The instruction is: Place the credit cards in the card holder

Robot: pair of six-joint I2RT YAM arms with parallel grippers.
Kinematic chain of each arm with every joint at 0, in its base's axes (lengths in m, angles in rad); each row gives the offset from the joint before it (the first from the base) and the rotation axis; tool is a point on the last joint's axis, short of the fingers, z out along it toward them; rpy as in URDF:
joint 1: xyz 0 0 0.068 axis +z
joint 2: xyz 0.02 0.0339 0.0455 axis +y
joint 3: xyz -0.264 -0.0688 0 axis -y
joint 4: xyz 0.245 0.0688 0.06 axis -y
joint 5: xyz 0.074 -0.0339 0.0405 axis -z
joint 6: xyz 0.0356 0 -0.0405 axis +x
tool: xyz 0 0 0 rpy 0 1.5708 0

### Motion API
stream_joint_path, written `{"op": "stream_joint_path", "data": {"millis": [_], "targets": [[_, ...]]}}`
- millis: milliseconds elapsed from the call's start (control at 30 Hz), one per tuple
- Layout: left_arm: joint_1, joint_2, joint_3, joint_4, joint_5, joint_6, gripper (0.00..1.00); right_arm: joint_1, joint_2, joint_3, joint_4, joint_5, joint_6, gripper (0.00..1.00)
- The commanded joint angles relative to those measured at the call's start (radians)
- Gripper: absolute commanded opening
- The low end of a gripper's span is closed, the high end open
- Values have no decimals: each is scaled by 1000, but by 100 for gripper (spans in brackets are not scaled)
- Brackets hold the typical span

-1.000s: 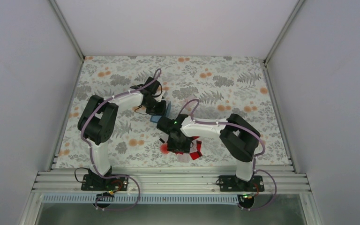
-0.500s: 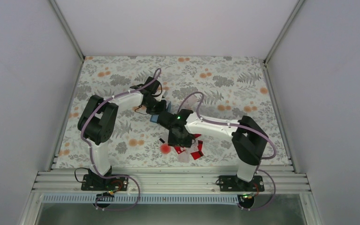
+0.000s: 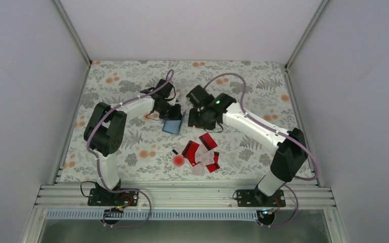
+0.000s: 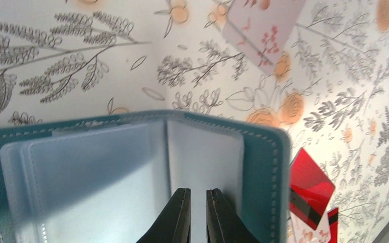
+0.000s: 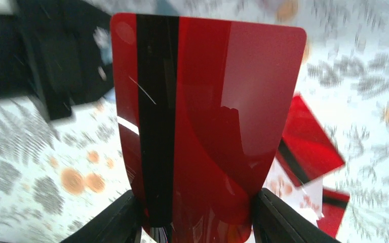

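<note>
The teal card holder [image 4: 263, 167] lies open, its clear sleeves [image 4: 81, 182] showing. My left gripper [image 4: 197, 200] is shut on one thin inner leaf of it; from above the card holder [image 3: 172, 126] hangs tilted under that gripper [image 3: 174, 114]. My right gripper [image 5: 195, 205] is shut on a red credit card [image 5: 218, 101] with a black stripe, which bows between the fingers. From above it [image 3: 192, 119] sits just right of the holder. Several more credit cards [image 3: 202, 151], red and white, lie in a loose pile on the cloth.
A round red blob [image 3: 179, 160] and a tiny black piece [image 3: 174, 152] lie left of the pile. A pale pink card [image 4: 263, 25] lies beyond the holder. Grey walls close in the flowered cloth [image 3: 131, 91] on three sides.
My right arm has risen from the card pile and swung back to the holder's right side with a red card in its jaws. The left arm has hardly moved.
</note>
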Motion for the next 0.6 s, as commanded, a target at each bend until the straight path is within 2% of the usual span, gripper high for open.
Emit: {"op": "stream_joint_path", "data": {"millis": [0, 333, 567], "targets": [[-9, 10, 57, -14, 32, -19, 11, -101, -40, 71, 94, -36, -162, 50], [-58, 60, 3, 37, 64, -80, 11, -222, -5, 48, 302, -232, -290, 51], [-77, 17, -56, 48, 8, -123, 11, -265, 46, 9, 429, -362, -312, 51]]}}
